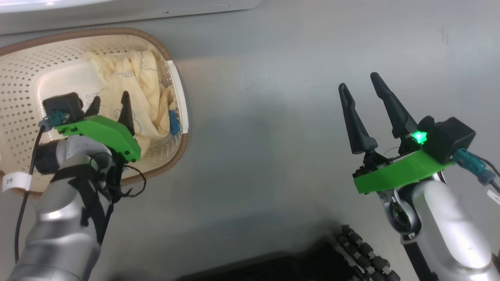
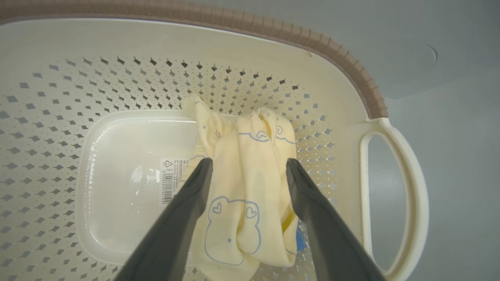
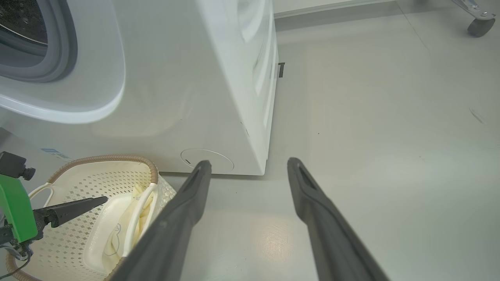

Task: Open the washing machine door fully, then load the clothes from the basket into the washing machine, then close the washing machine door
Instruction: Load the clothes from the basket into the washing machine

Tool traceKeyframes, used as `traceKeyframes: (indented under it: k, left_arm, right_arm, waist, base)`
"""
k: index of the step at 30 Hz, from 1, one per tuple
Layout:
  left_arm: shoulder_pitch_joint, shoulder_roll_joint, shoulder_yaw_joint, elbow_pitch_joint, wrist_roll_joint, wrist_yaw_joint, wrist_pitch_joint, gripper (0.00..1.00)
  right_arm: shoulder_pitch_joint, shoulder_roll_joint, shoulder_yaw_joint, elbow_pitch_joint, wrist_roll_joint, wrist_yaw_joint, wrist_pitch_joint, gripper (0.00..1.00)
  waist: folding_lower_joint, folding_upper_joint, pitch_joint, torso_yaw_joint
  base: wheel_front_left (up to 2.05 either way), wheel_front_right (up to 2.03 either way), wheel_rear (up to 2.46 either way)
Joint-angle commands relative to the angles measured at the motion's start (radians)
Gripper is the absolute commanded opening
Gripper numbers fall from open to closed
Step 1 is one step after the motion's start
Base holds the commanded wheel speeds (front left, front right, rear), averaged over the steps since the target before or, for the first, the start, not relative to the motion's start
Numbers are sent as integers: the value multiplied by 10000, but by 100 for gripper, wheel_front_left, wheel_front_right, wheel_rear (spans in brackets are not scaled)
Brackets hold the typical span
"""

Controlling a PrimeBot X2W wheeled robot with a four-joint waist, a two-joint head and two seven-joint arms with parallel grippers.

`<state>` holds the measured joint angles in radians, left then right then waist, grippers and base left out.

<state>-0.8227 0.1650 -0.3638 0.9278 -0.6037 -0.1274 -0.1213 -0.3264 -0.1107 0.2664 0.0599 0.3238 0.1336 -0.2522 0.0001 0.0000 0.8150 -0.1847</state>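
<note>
The left gripper (image 1: 110, 102) hangs wide open inside the basket (image 1: 23, 70), its fingers straddling the pale yellow clothes (image 2: 250, 187). The right gripper (image 1: 359, 80), equally spread and empty, hovers over grey floor (image 1: 273, 117) near the washing machine (image 3: 187, 78).

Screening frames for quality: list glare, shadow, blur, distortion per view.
Head view: soft shadows on the floor beside the basket; bottom edge blurred. Left wrist view: glare on the basket's glossy bottom, rim bowed. Right wrist view: bright sheen on the floor, washing machine edges slanted.
</note>
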Motion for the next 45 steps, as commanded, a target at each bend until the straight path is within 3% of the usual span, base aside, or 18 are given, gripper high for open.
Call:
traceKeyframes:
  k: [1, 17, 29, 35, 45]
  left_arm:
    - [-12, 233, -22, -59, -172, -28, 58, 100]
    - [-1152, 862, -1558, 1051, -833, -31, -106, 100]
    - [-1848, 958, -2370, 1000, -1977, -32, 597, 100]
    - [-2237, 1045, -2953, 1561, -1985, -32, 1107, 100]
    - [-2688, 964, -3391, 2859, -1740, 71, 983, 100]
  right_arm:
    - [69, 42, 205, -285, -73, -29, -95, 100]
    - [-65, 189, 203, -408, -41, -29, -95, 100]
    - [-135, 301, 289, -357, -75, -29, -95, 100]
    - [-143, 324, 398, -369, -85, -29, -95, 100]
    - [81, 313, 602, -377, -88, -29, -95, 100]
  waist:
    - [-1, 0, 134, -33]
    - [-1, 0, 1185, -206]
    - [-1, 0, 1642, -262]
    - [-1, 0, 1733, -390]
    - [-1, 0, 1739, -724]
  base:
    - [0, 0, 0]
    - [0, 0, 0]
    - [0, 0, 0]
    - [0, 0, 0]
    - [0, 0, 0]
